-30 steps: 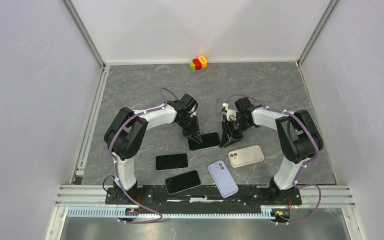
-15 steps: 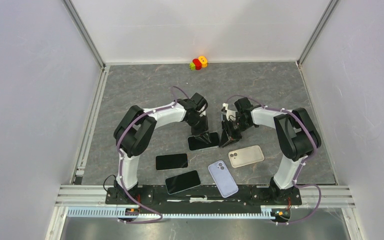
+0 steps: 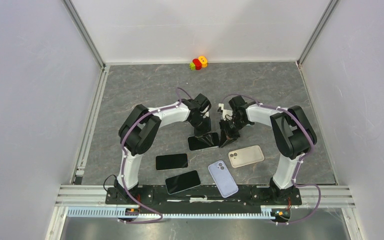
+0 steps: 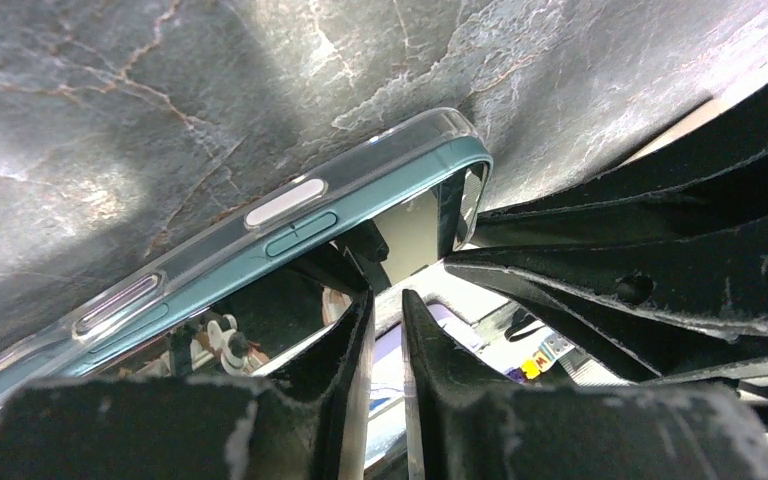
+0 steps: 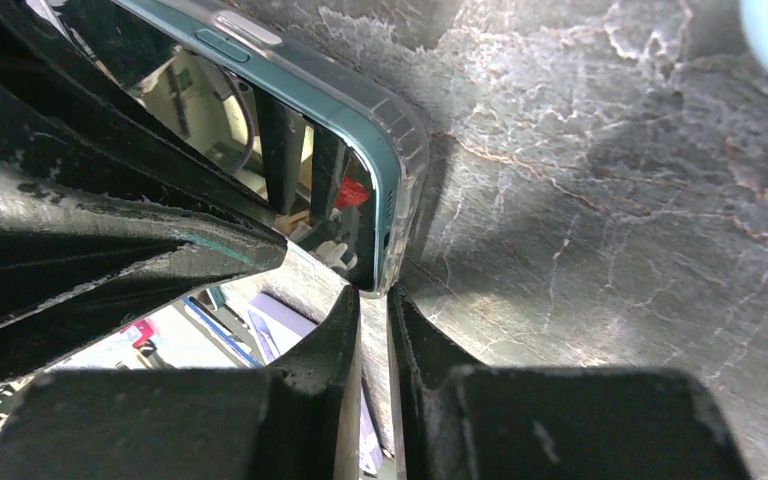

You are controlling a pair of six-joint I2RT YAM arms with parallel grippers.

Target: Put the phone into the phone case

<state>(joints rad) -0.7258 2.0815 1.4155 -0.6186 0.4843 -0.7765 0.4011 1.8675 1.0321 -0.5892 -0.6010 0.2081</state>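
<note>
A teal phone (image 3: 202, 142) with a dark screen sits in a clear case (image 4: 210, 215) mid-table. My left gripper (image 3: 208, 135) is slightly open, with its tips down on the screen (image 4: 385, 315) near the phone's right end. My right gripper (image 3: 226, 136) is shut, with its tips (image 5: 372, 300) at the phone's right corner (image 5: 385, 170), touching the case rim. The two grippers stand close together. In the left wrist view the right gripper's fingers (image 4: 660, 270) fill the right side.
Two bare dark phones (image 3: 171, 161) (image 3: 182, 181) lie nearer the arm bases. A lavender case (image 3: 223, 178) and a beige one (image 3: 246, 156) lie camera side up at the front right. A small coloured toy (image 3: 198, 62) sits at the back wall.
My left gripper has moved right along the phone, from its left part to its right end, close to the right gripper. The right gripper has edged slightly left. The phone has stayed put.
</note>
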